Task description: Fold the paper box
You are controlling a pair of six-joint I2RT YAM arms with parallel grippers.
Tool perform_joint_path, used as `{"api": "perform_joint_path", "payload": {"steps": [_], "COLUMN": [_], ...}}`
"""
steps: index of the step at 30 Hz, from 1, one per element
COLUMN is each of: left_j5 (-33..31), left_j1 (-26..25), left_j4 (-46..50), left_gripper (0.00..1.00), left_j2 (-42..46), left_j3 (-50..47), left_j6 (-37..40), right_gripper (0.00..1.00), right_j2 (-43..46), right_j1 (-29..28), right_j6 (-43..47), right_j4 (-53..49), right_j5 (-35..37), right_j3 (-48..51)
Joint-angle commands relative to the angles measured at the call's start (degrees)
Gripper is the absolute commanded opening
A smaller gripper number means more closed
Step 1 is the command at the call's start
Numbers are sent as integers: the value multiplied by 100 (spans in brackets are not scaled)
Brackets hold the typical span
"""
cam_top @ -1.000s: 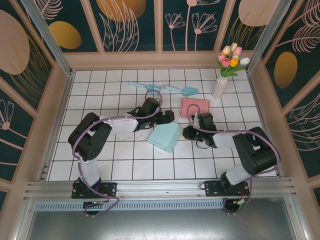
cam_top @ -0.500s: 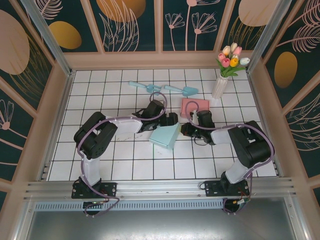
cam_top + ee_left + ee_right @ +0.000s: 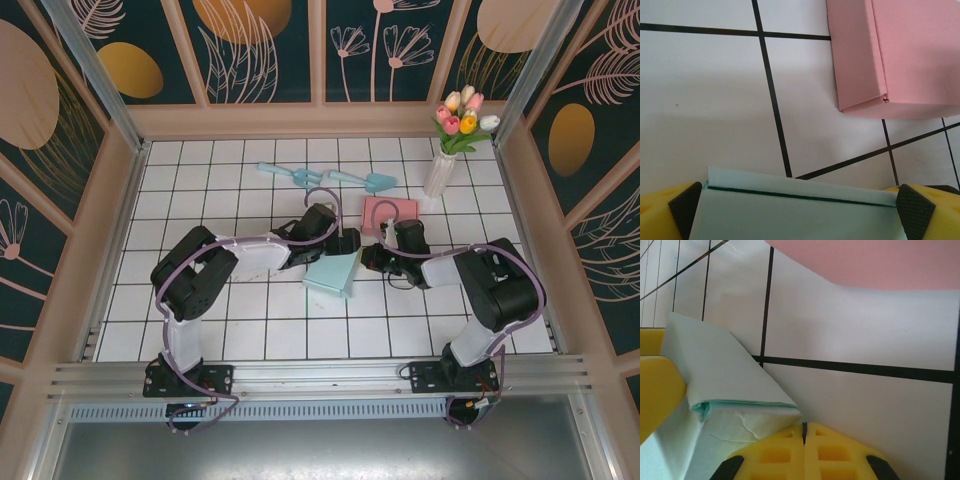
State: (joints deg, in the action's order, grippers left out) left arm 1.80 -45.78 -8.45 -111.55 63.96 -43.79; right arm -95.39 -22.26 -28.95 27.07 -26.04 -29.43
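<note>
Where the left tool [image 3: 799, 207] straddles it, the box [image 3: 790, 222] is cropped.

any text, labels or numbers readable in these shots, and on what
None: no words, numbers or logos on the mint-green paper box, the pink paper box, the white tiled table or the white vase of tulips. The dark wall panels show only leaf and flower drawings.

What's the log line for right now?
left end effector: open, straddling mint box | right end effector: shut, beside mint box | pink box: apart
</note>
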Motion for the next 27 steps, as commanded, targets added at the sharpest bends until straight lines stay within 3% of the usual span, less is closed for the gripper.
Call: {"api": "perform_joint_path", "payload": {"steps": [1, 6, 12, 19, 27], "left_j5": [502, -157, -461, -862, 4], "left_j1": [-534, -239, 219, 352, 314], "left_j4": [43, 226, 271, 502, -299], "left_gripper": [99, 99, 98, 98, 99], "left_j2": [92, 318, 609, 1030, 1984], "left_j3": [383, 152, -171, -392, -1798], "left_j6": [-72, -126, -166, -125, -321], "right_gripper": [0, 0, 0, 0, 0], "right_j2": [-167, 131, 631, 1348, 2497], "right_j1": [-124, -20, 23, 19, -545], "right_j6": [-5, -41, -128, -167, -447], "right_j4": [130, 49, -80, -508, -850], "right_j5": [179, 520, 889, 1354, 1509], "right_j3": [182, 373, 560, 777, 1345]}}
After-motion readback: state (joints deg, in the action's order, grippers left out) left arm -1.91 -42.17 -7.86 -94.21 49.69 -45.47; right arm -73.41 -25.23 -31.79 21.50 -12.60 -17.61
